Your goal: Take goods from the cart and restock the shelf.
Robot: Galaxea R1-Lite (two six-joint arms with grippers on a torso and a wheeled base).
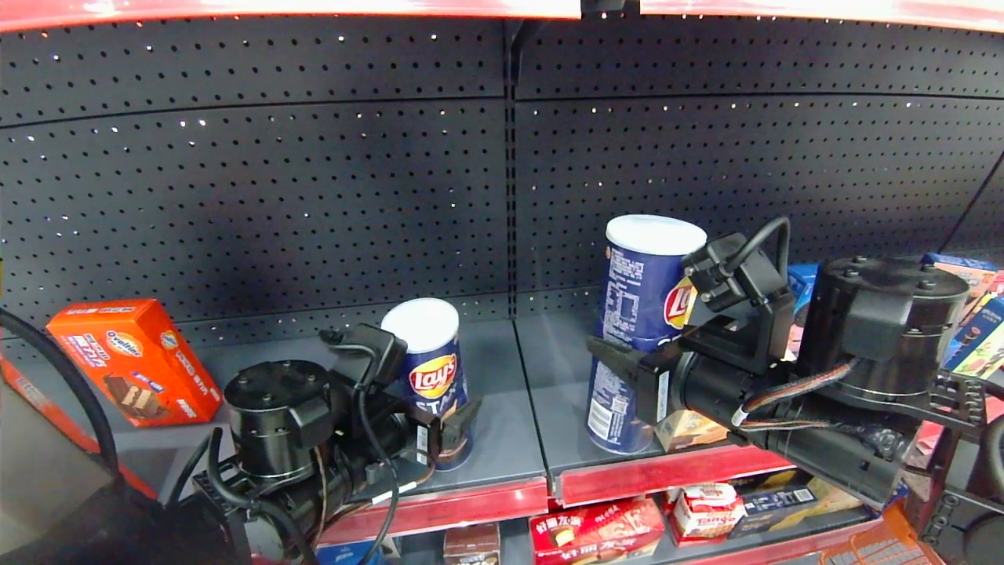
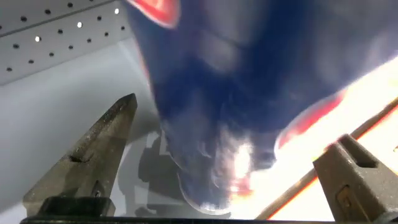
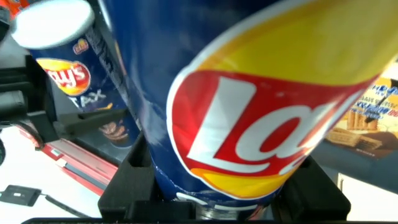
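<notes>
Two blue chip cans with white lids are at the grey shelf [image 1: 502,439]. The left can [image 1: 430,369] stands upright near the front edge, and it also shows in the left wrist view [image 2: 236,93] and the right wrist view [image 3: 68,68]. My left gripper [image 1: 447,428] is open and straddles this can's base, with a gap between each finger [image 2: 93,168] and the can. The right can [image 1: 639,314] leans slightly, its base at the shelf. My right gripper [image 1: 627,377] is shut on its lower half, and the can's logo [image 3: 249,124] sits close before the wrist camera.
An orange snack box [image 1: 133,361] lies on the shelf at the far left. Colourful boxes [image 1: 973,314] crowd the far right, and a small box [image 1: 690,428] sits beside the right can. The lower shelf holds red packs [image 1: 596,530]. A pegboard wall [image 1: 314,196] closes the back.
</notes>
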